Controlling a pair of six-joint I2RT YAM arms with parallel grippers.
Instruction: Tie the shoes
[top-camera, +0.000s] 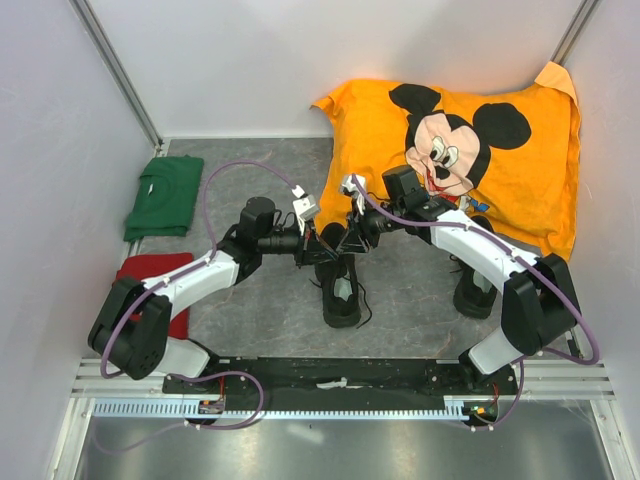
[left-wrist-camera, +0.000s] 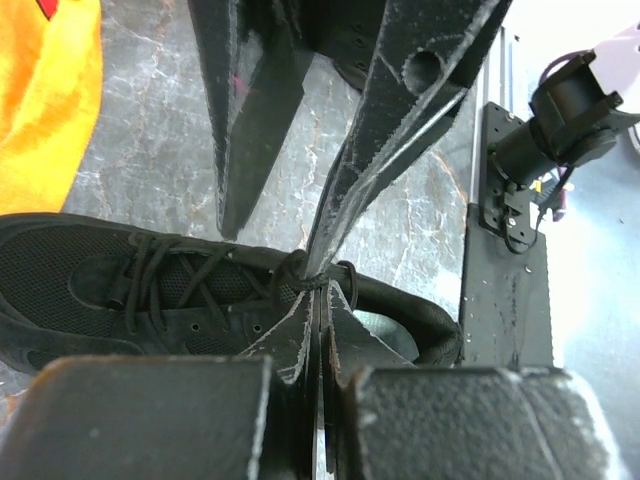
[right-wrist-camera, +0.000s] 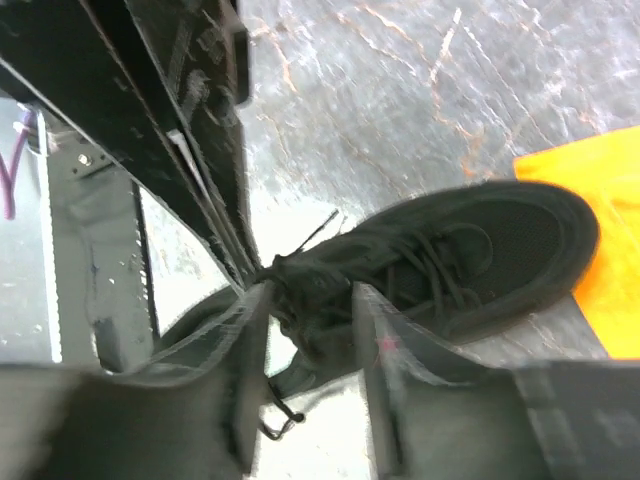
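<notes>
One black shoe (top-camera: 342, 292) lies at the table's middle, toe away from me, and shows in the left wrist view (left-wrist-camera: 120, 285) and the right wrist view (right-wrist-camera: 470, 250). My left gripper (top-camera: 320, 247) hangs over its tongue, and its jaws are pressed shut (left-wrist-camera: 322, 285) on a thin black lace (left-wrist-camera: 345, 275) at the knot. My right gripper (top-camera: 343, 240) faces it from the other side. It is open (right-wrist-camera: 310, 310), with its fingers (right-wrist-camera: 245, 330) astride the laced top and holding nothing. The second shoe (top-camera: 472, 295) stands to the right, partly hidden by the right arm.
An orange Mickey Mouse cloth (top-camera: 500, 140) fills the far right. A folded green cloth (top-camera: 165, 195) and a red cloth (top-camera: 150, 268) lie at the left. A black base rail (top-camera: 340, 378) runs along the near edge. White walls close in both sides.
</notes>
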